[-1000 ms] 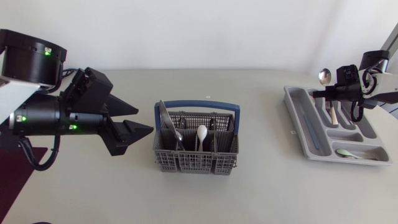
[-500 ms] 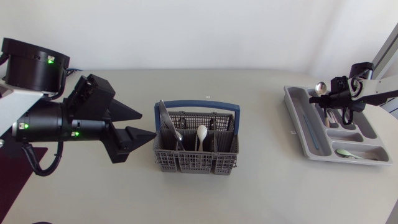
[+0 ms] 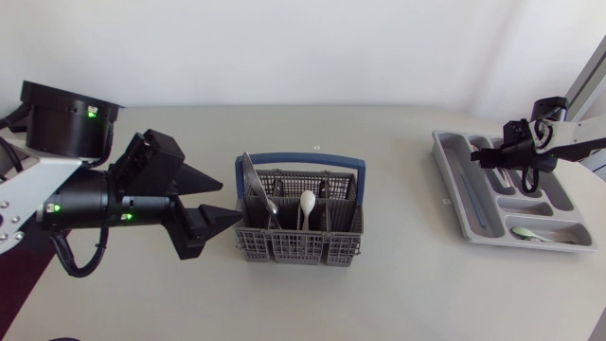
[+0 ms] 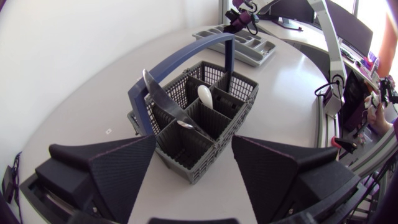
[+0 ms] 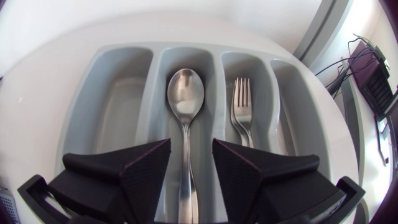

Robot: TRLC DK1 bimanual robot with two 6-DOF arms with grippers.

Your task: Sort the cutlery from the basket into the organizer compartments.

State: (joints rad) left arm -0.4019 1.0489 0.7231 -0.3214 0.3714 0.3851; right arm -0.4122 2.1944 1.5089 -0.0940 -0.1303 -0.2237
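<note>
Left claw [image 3: 232, 200]: open, fingers spread wide; just beside the basket's left wall, tips pointing at it.
Basket [image 3: 298, 248]: mid-table, blue handle arched over it; holds the cutlery not yet sorted.
Organizer [image 3: 464, 185]: well to the right of the basket.
Right claw [image 5: 191, 149]: far right of the basket, low over the organizer. Its fingers stand apart on either side of a spoon handle without touching it, so it grips nothing.
Blade [image 3: 252, 180]: at the basket's left end, leaning, rising above the rim.
Steel spoon [image 5: 185, 93]: far right of the basket, flat in one organizer compartment; fork [image 5: 241, 106] in the next.
White spoon [image 3: 308, 202]: middle of the basket, upright, bowl up.
Key relation: basket pieces stand with long axes near vertical, straight ahead of sideways-pointing fingers. Left claw is much the nearer, and I judge it can come in from the side.
</note>
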